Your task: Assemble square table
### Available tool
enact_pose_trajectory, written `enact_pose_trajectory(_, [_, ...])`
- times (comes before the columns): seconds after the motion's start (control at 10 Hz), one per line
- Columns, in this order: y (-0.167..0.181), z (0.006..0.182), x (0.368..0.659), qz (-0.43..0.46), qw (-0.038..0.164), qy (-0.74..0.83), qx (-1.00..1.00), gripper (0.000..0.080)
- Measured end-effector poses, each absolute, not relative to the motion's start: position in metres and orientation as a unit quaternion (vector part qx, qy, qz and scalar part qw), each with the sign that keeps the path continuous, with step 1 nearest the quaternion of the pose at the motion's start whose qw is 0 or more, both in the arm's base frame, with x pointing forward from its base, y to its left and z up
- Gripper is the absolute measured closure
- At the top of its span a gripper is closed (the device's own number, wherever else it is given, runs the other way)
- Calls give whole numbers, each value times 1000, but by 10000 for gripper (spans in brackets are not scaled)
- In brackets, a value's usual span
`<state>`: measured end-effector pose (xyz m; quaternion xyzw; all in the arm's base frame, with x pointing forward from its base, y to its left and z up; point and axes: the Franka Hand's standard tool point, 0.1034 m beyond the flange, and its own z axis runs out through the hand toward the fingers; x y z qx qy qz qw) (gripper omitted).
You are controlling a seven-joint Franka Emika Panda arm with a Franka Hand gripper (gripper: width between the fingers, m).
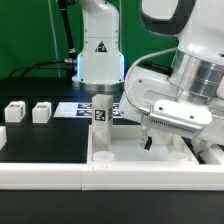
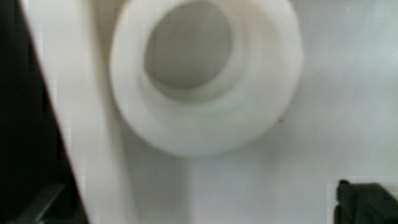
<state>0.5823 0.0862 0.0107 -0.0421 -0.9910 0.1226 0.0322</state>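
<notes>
Exterior view: arm comes in from upper right of frame; jaws hang low over the square slab (image 1: 125,157), lower centre-right of frame, on the black bench (image 1: 40,140). Whether they touch it cannot be told from here. One leg (image 1: 101,112) stands upright at the slab's far edge, centre frame; its foot is too small to tell whether it sits in a hole. Two more legs (image 1: 15,112) (image 1: 41,112) lie on the bench, left of frame, well apart from the slab. Marker board (image 1: 68,108) flat to the right of them. Wrist view: very close, blurred. A round corner hole (image 2: 192,55) of the slab fills the upper frame, empty. One dark fingertip (image 2: 366,200) is cut off at lower right and a dark shape at lower left; jaws spread wide, gripping nothing.
</notes>
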Motion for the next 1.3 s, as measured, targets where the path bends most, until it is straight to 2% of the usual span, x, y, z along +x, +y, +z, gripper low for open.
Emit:
enact_pose_trajectory(0.5, [85,11,582,125,34,-991,-45,151])
enact_pose_trajectory(0.6, [84,34,588,148,31,-987,-58,151])
enact_pose_trajectory(0.7, [84,62,591,160,16,-984,-71,151])
enact_pose_trajectory(0.9, [70,100,584,183,-3,-976,-118,151])
enact_pose_trajectory(1.0, [55,109,578,198,-4,-966,-164,151])
enact_pose_trajectory(1.3, [-21,124,555,217,-6,-946,-240,151])
